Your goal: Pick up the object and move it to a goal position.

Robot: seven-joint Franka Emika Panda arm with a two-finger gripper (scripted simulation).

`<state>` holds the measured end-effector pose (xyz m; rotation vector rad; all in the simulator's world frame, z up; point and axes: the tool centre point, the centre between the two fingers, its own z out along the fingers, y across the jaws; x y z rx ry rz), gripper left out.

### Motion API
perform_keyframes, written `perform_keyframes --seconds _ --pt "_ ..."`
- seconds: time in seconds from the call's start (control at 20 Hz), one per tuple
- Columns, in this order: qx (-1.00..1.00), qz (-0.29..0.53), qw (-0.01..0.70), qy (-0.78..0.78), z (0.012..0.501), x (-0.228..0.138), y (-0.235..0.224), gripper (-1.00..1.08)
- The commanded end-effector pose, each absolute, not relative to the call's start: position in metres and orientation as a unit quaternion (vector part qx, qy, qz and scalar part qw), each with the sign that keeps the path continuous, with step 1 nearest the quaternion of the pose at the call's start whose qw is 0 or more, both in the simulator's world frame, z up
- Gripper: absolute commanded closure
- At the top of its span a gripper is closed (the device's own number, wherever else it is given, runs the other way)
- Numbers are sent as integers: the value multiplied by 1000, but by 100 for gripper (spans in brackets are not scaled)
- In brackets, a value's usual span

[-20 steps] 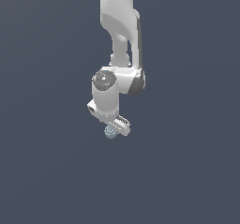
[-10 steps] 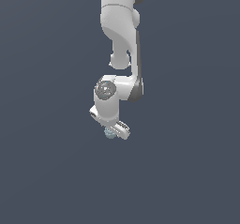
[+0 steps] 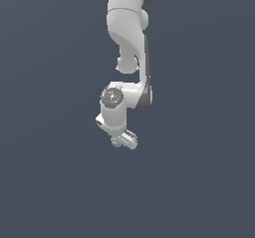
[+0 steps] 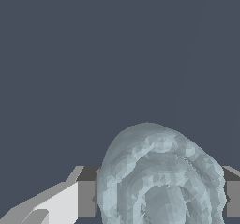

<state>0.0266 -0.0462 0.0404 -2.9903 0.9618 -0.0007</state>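
Where the wrist view looks down between the fingers, a dark grey finger pad [image 4: 86, 192] sits on one side, the object [image 4: 159, 181] fills the middle, and a second pad shows at the far edge. The object is a pale blue-grey knob with concentric ridges, rounded on its upper side. Both pads press against its flanks, so the gripper [image 4: 157, 195] is clamped on the knob — but it has not been lifted yet.

In the exterior view, reading from that view's left to its right, there is first only flat, dark slate-blue background. In the middle the white robot arm [image 3: 130, 38] comes down from the top edge, bends at a joint, and ends in a round wrist and the gripper [image 3: 119, 141]. The hand tilts, its fingers slanting down toward the exterior view's right. A tiny pale speck, the object [image 3: 116, 142], peeks out at the fingertips, far smaller than the hand. Beyond the arm, on the exterior view's right, there is again only plain background.

No table edge, shadow or goal marker is visible, so it is hard to say how high the knob sits; it appears still at its resting place, not yet lifted. The grip seems done, and lifting the knob and carrying it to the goal seem to be the parts left.
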Motion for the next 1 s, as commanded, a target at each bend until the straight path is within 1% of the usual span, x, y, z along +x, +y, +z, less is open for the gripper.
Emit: perform_keyframes --seconds 0.0,0.3,0.5,0.7,0.95 --pt "-952 0 0 306 40 26 -47 108" --pt "-952 0 0 306 41 26 -48 108" --pt "-952 0 0 306 46 21 -61 108" --pt "-952 0 0 306 57 11 -86 108" --pt "-952 0 0 306 76 -6 -132 108"
